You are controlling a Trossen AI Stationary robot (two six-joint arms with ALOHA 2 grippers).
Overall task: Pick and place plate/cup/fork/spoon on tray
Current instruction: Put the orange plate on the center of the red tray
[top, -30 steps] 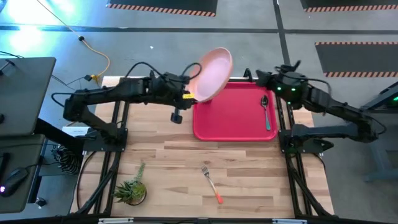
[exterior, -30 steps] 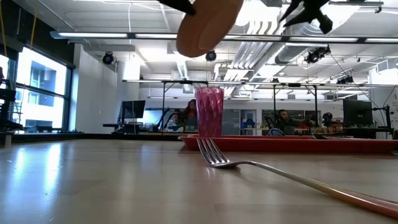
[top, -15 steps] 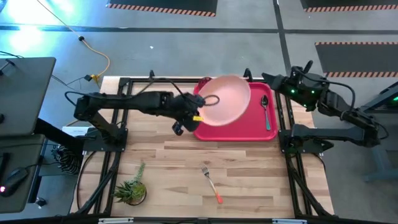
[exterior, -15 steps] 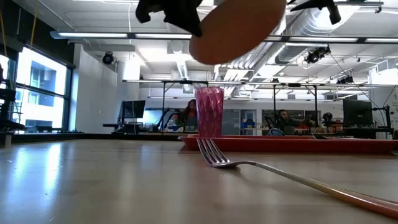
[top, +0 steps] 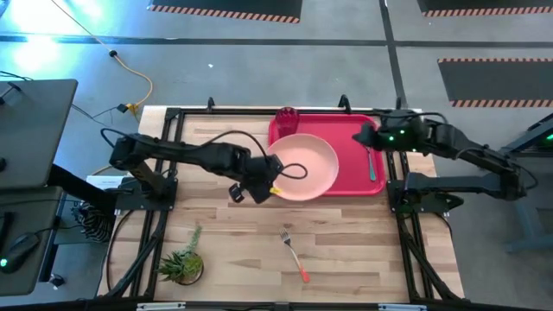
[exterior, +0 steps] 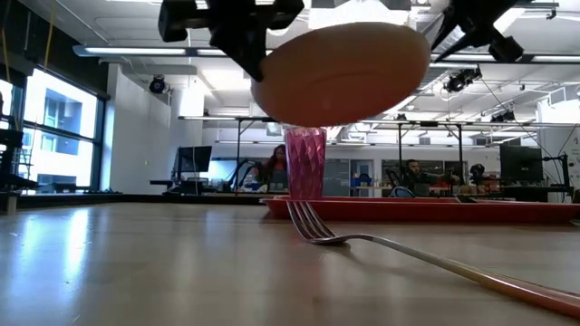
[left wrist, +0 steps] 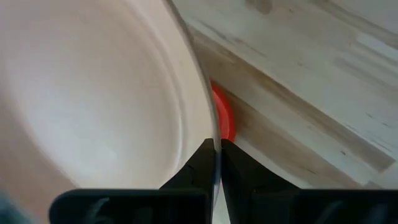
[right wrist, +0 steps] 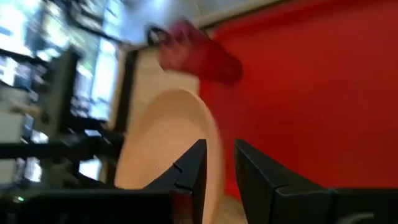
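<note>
My left gripper (top: pixel 270 177) is shut on the peach-pink plate (top: pixel 307 166), held in the air over the near left part of the red tray (top: pixel 354 173). The dark red cup (top: pixel 286 117) stands upright in the tray's far left corner. The teal-handled spoon (top: pixel 370 151) lies along the tray's right side. The fork (top: pixel 295 257) with the orange handle lies on the bare table near the front. My right gripper (top: pixel 367 136) is open and empty above the tray's far right corner. My left gripper pinches the plate's rim (left wrist: pixel 213 138) between its two fingers, one on the inner face and one on the underside, at the plate's left near side. The fingers come from the table's left. The plate (exterior: pixel 340 72) hangs nearly level, lifted clear of the tray.
A small potted plant (top: pixel 181 263) stands near the table's front left. The fork (exterior: pixel 408 249) lies close in front of the low camera. The wood between the plant and the tray is bare.
My left gripper has carried the plate from beyond the tray's far left corner toward the table's near edge and down. The plate has tipped from a steep tilt to nearly level over the tray. My right gripper has moved toward the table's near edge and down.
</note>
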